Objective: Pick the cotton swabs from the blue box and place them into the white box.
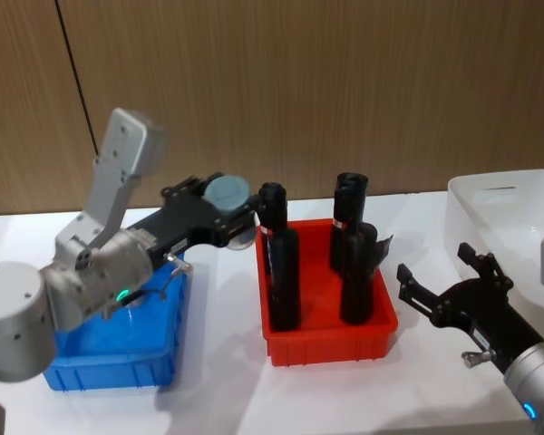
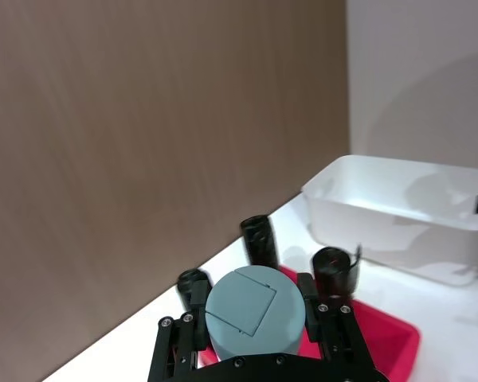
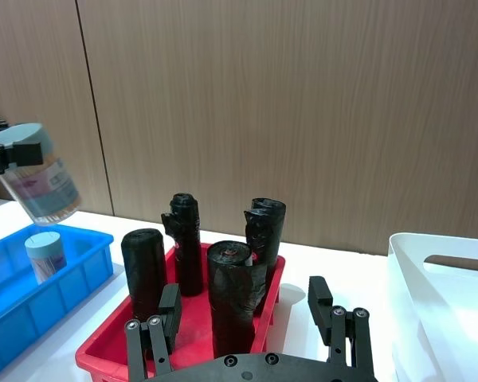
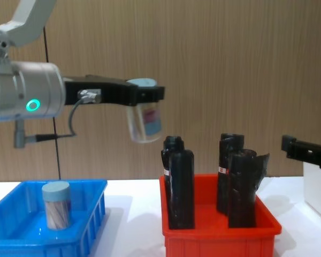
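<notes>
My left gripper (image 1: 228,220) is shut on a cotton swab jar (image 1: 227,192) with a pale blue lid. It holds the jar tilted in the air, between the blue box (image 1: 118,362) and the red bin. The chest view shows that jar (image 4: 144,122) hanging high above the table under the left gripper (image 4: 147,94). From the left wrist, its lid (image 2: 253,313) sits between the fingers (image 2: 312,301). A second jar (image 4: 56,204) stands upright in the blue box (image 4: 21,242). My right gripper (image 1: 435,263) hovers open and empty beside the white box (image 1: 508,208).
A red bin (image 1: 326,346) with several rolls of black plastic bags stands between the blue box and the white box, below and just right of the held jar. A wooden wall runs behind the white table.
</notes>
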### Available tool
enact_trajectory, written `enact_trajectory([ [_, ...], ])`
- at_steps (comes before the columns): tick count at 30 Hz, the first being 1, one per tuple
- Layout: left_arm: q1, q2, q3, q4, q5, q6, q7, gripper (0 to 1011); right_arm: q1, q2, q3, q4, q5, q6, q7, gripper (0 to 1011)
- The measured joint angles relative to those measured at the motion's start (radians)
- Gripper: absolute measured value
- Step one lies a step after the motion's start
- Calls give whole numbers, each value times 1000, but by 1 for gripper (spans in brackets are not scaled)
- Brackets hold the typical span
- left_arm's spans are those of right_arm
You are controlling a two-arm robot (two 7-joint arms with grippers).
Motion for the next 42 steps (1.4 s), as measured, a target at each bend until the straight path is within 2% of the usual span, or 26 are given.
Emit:
enact_trajectory([
  [11, -108, -53, 20, 90, -12, 64, -170, 670, 0, 0, 0, 0, 0, 0, 0, 1002],
  [21, -248, -120, 47, 240, 8, 129, -341, 670, 0, 0, 0, 0, 0, 0, 0, 1002],
  [27, -297, -143, 57, 294, 18, 150, -395, 670, 0, 0, 0, 0, 0, 0, 0, 1002],
  [35, -333, -160, 64, 334, 25, 166, -436, 670, 2, 3, 2, -2, -2, 9, 8, 1002],
  [42, -352, -169, 67, 354, 28, 173, -457, 670, 12, 13, 7, -17, -8, 51, 45, 1002],
])
